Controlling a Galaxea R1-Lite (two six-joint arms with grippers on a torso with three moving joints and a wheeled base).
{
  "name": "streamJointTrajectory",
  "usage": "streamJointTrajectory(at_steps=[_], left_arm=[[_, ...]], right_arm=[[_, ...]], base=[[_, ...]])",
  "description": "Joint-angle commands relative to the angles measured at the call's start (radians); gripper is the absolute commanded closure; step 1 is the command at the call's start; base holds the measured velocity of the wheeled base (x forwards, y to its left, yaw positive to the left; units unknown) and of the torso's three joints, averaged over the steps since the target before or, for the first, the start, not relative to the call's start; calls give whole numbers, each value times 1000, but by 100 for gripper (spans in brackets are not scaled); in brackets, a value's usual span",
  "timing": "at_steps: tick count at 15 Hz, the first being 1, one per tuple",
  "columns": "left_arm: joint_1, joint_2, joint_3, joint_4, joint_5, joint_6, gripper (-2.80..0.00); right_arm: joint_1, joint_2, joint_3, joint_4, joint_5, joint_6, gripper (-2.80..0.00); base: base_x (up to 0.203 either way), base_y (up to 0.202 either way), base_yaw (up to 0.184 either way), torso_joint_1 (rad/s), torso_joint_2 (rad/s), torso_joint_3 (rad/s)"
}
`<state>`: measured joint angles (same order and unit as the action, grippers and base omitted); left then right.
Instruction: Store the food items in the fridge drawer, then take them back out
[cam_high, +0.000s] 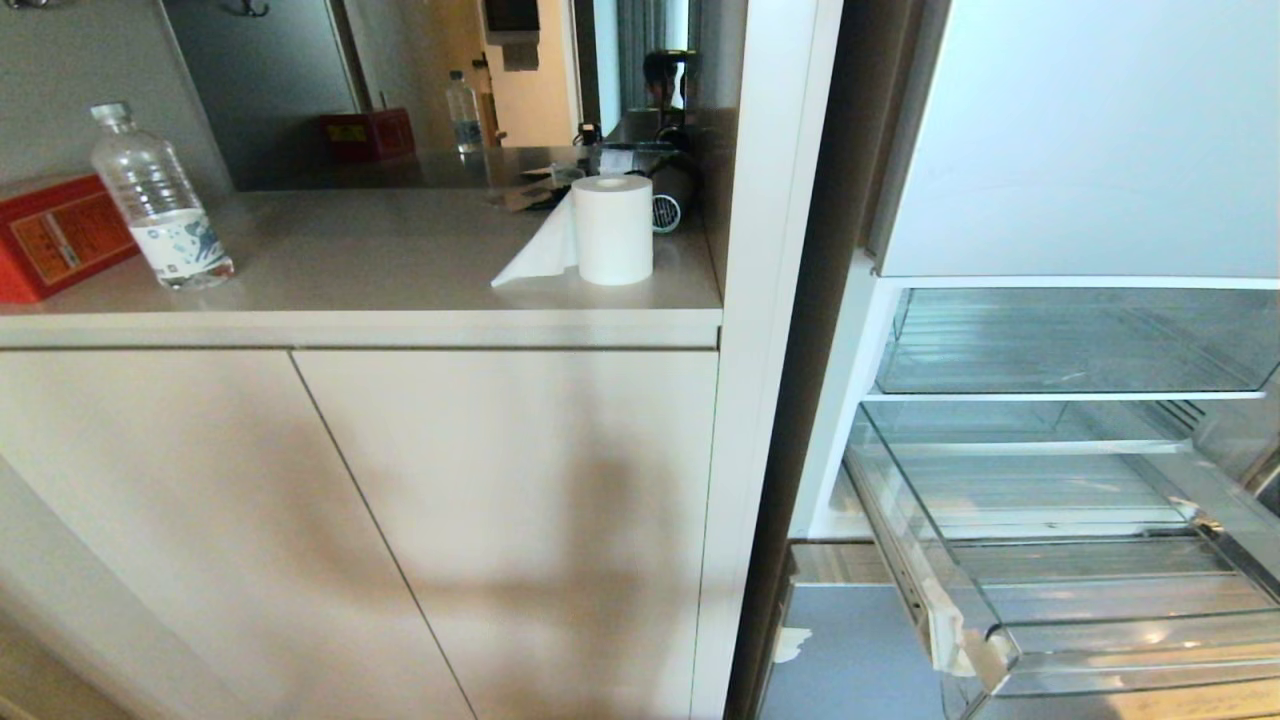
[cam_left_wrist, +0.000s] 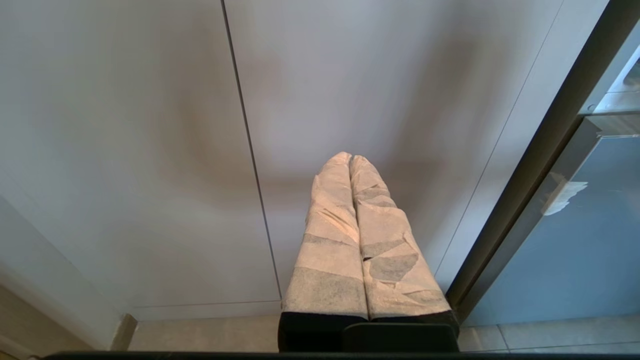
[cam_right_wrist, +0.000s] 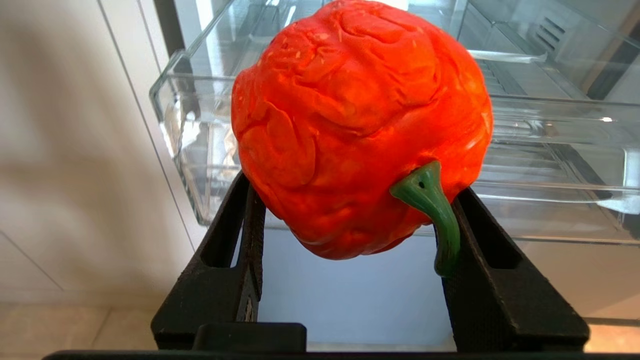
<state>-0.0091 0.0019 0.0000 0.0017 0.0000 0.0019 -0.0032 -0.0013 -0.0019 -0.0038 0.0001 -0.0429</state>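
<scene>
- Food item (cam_right_wrist: 360, 125): one orange-red, wrinkled pepper-like lump with a green stem (cam_right_wrist: 430, 210); clamped between the two black fingers (cam_right_wrist: 225, 280) of the right gripper (cam_right_wrist: 350, 280), in front of the drawer's clear front wall in the right wrist view.
- Fridge drawer (cam_high: 1100, 600): clear bin with ribbed floor, pulled out, at 4 o'clock in the head view; whitish patch on its near corner; nothing seen inside.
- Upper bin (cam_high: 1070, 345): shorter clear bin at 3 o'clock, above the drawer.
- Left gripper (cam_left_wrist: 352, 160): cloth-wrapped fingers (cam_left_wrist: 330, 240) pressed together, holding nothing, facing the cabinet doors (cam_high: 400, 520).
- Countertop (cam_high: 400, 270): at 11 o'clock, carrying a water bottle (cam_high: 155, 200), a red box (cam_high: 55, 235) touching or just beside it, and a paper roll (cam_high: 612, 228) with a loose sheet.
- White upright panel (cam_high: 765, 350): stands between cabinet and fridge.
- Neither arm shows in the head view.
</scene>
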Motion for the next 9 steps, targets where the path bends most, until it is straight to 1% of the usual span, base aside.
streamJointTrajectory(at_steps=[1, 5, 9], left_arm=[[0, 1, 0, 0, 0, 1, 0], [0, 1, 0, 0, 0, 0, 0], [0, 1, 0, 0, 0, 0, 0]], right_arm=[[0, 1, 3, 7, 3, -7, 0], [0, 1, 2, 4, 0, 37, 0], [0, 1, 2, 4, 0, 37, 0]], base=[[0, 0, 0, 0, 0, 0], [0, 0, 0, 0, 0, 0], [0, 0, 0, 0, 0, 0]])
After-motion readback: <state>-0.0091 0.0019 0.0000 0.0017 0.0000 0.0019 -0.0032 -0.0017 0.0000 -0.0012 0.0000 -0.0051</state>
